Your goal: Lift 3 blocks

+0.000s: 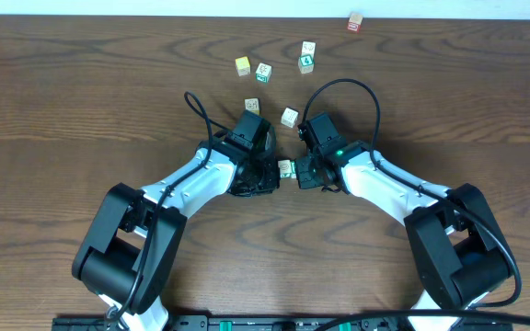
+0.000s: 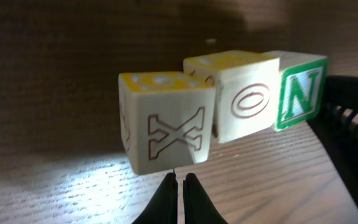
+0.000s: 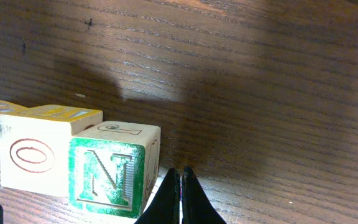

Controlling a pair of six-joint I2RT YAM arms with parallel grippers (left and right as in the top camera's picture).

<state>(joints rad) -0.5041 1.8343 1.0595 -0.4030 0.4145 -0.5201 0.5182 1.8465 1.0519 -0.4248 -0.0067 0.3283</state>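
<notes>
Three pale wooden blocks form one tight row between my two grippers. The near block (image 2: 173, 134) has a brown "X" and a yellow top. The middle one (image 2: 247, 102) (image 3: 33, 155) shows a brown "O". The last block (image 2: 299, 93) (image 3: 101, 177) (image 1: 284, 167) bears a bold green "N". My left gripper (image 2: 181, 177) (image 1: 272, 171) is shut, its tips against the X block's lower edge. My right gripper (image 3: 180, 171) (image 1: 299, 173) is shut, its tips beside the N block's outer face. The row looks slightly off the wood, but I cannot tell for sure.
Loose cubes lie farther back on the brown table (image 1: 81, 83): a whitish one (image 1: 289, 117), a tan one (image 1: 252, 107), a yellowish one (image 1: 243, 65), a teal-marked one (image 1: 263, 71), and a close pair (image 1: 306, 57). A reddish cube (image 1: 355, 22) sits at the far edge.
</notes>
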